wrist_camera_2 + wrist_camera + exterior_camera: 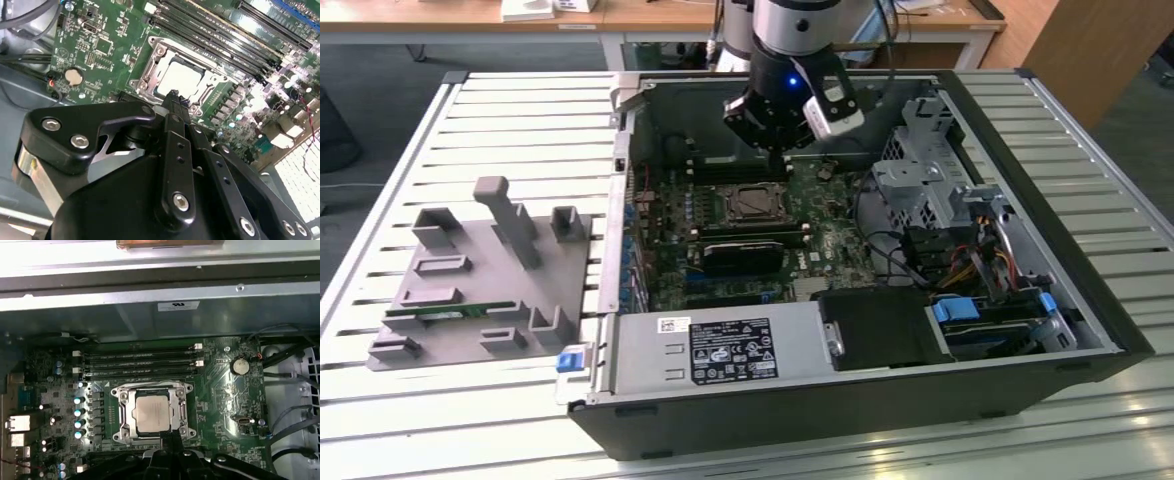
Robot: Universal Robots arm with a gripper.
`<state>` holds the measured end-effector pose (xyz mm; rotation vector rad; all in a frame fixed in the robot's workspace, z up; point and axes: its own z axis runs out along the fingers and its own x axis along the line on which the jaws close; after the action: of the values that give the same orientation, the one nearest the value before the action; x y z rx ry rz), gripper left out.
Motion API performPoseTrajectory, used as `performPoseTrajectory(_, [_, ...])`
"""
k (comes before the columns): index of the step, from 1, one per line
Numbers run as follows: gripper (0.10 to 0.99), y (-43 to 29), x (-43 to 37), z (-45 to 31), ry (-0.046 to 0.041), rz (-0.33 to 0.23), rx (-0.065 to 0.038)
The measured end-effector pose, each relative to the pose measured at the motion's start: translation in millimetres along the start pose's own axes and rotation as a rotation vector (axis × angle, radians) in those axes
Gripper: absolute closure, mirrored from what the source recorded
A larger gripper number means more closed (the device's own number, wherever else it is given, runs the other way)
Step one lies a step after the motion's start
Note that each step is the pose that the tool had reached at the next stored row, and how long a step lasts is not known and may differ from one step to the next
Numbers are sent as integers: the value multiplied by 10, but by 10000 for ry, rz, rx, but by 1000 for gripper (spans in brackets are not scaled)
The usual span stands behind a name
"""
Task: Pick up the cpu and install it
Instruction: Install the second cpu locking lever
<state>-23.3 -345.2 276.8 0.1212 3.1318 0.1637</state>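
The chip [152, 412] already sits flat in its socket [118, 412] on the board. The claw [172, 95] hovers just above, fingers together, holding nothing (apparently). Keep clear of the socket's edge, approx. centred.

The exterior view looks down from above and off to one side at the open computer case [854, 270] lying on the slatted table [520, 110], taking in the whole case from a distance. Both wrist views sit close above the green board inside that case. The first wrist view faces the socket [152, 412] almost straight down; the second wrist view sees the same socket [180, 80] at a slant, past the pincer [172, 95].
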Motion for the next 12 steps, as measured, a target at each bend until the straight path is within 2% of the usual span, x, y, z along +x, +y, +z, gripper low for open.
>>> performPoseTrajectory(6, [980,-51,7,97,15,2,0])
performPoseTrajectory(10, [980,-128,12,118,29,2,3])
performPoseTrajectory(12, [980,-136,13,129,39,3,6])
